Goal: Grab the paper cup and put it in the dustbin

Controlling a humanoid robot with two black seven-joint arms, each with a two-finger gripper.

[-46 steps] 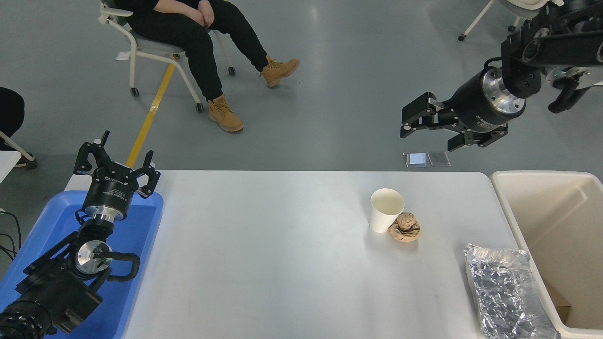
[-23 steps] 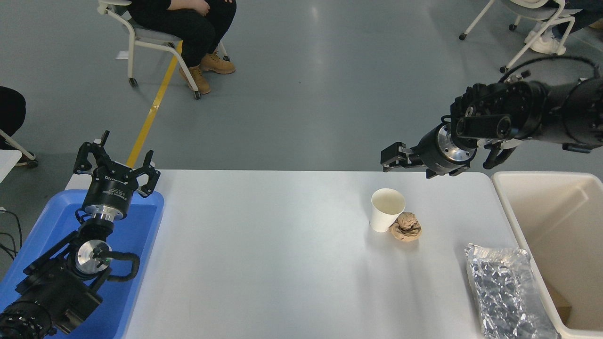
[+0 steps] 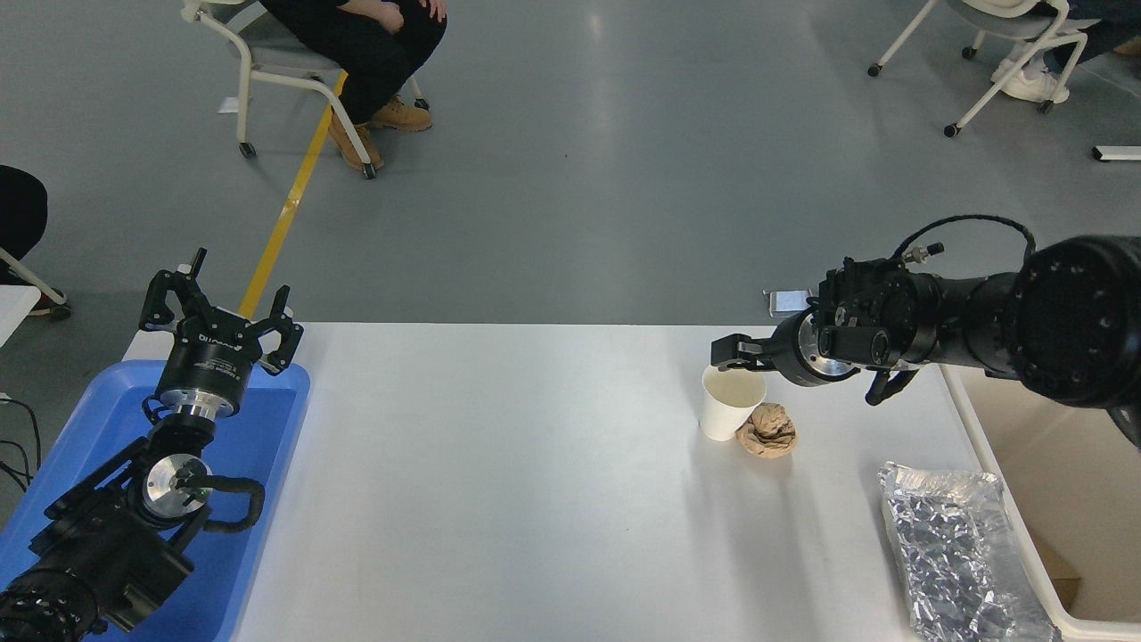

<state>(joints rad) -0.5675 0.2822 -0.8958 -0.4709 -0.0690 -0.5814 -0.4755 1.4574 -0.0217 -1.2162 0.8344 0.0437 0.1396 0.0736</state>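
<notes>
The white paper cup [image 3: 724,412] stands upright on the white table [image 3: 499,481], right of centre, with a crumpled brown paper wad [image 3: 768,431] touching its right side. My right gripper [image 3: 733,353] comes in from the right and hangs right at the cup's far rim, hiding part of it. Its fingers look slightly apart and hold nothing. The cream-beige dustbin [image 3: 1056,481] stands off the table's right edge, partly hidden by my right arm. My left gripper [image 3: 218,312] is parked open above the blue tray at the lower left.
A crinkled silver foil tray [image 3: 958,553] lies at the table's right front, next to the dustbin. A blue plastic tray [image 3: 263,437] sits at the left edge under my left arm. A person sits on a chair [image 3: 267,80] beyond the table at the top left.
My right arm has swung down and left from high above the floor to the cup's far rim. The seated person has drawn their feet back. The cup and wad have not moved.
</notes>
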